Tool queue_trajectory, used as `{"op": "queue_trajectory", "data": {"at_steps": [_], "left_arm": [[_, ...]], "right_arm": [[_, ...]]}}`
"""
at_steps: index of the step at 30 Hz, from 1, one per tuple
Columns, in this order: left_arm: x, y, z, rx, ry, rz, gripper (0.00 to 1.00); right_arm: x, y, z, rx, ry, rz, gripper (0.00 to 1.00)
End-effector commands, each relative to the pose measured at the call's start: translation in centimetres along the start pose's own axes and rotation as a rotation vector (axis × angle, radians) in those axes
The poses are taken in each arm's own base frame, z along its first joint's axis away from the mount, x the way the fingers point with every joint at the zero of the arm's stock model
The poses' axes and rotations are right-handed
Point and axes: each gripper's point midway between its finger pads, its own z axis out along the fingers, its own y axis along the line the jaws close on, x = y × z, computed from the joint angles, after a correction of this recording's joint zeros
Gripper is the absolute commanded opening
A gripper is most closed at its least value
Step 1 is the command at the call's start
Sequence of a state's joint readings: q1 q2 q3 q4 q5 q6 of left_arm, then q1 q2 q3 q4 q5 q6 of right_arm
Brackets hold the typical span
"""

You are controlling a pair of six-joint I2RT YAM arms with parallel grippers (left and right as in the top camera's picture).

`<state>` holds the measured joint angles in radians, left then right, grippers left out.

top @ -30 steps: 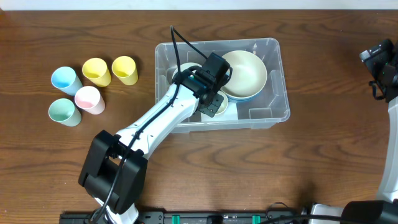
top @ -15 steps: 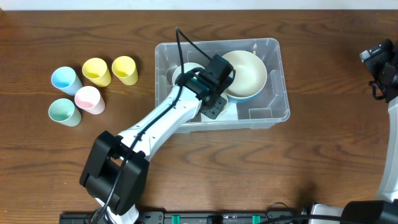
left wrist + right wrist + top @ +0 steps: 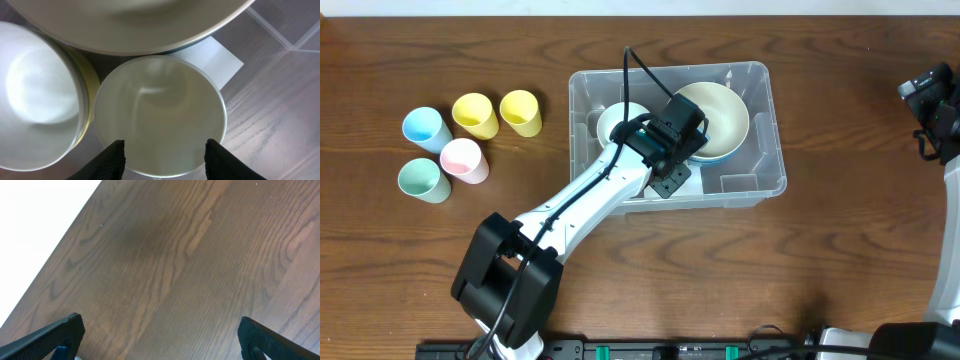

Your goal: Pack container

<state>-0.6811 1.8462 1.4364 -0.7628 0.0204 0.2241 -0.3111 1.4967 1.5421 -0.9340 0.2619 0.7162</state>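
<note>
Overhead and wrist views. A dark brown wooden table shows in every frame. The container, a large clear plastic rectangular bin with rounded corners and a rolled rim, stands at upper centre of the overhead frame. The white left arm reaches from the lower left of that frame up into the bin. The white right arm stands at the right edge, well apart from the bin.

Inside the bin, a wide cream bowl occupies the upper right part. A white bowl sits in the upper left part. A smaller pale bowl lies just below and between these two in the left wrist view.

At the left of the overhead frame stands a cluster of five plastic cups: light blue, two yellow, pink and mint green.

The left gripper is over the smaller bowl, its fingers spread and clamping nothing. The right gripper is over bare table, its fingers spread wide.
</note>
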Motion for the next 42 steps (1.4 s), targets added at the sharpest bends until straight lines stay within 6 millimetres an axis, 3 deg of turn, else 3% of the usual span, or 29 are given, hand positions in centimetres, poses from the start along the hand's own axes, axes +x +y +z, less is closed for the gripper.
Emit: {"op": "queue_trajectory", "data": {"at_steps": [1,11,25,31,42], "left_arm": [[0.6,-1.2,0.5,0.054,0.020,0.073,0.53],[0.4,-1.3,0.5,0.064,0.011,0.147,0.53],[-1.5,-0.7,0.5,0.027,-0.065,0.175,0.53],[-1.2,-1.8,0.6,0.091,-0.062,0.176,0.41],[-0.9,-2.6,1.3,0.133,-0.048,0.162,0.41]], "right_arm": [[-0.5,-0.1,-0.4,0.002,-0.017,0.017,0.99],[-0.5,-0.1,-0.4,0.002,-0.017,0.017,0.99],[-0.5,-0.1,-0.4,0.002,-0.017,0.017,0.99],[-0.5,-0.1,-0.4,0.002,-0.017,0.018,0.99],[-0.5,-0.1,-0.4,0.002,-0.017,0.018,0.99]]}}
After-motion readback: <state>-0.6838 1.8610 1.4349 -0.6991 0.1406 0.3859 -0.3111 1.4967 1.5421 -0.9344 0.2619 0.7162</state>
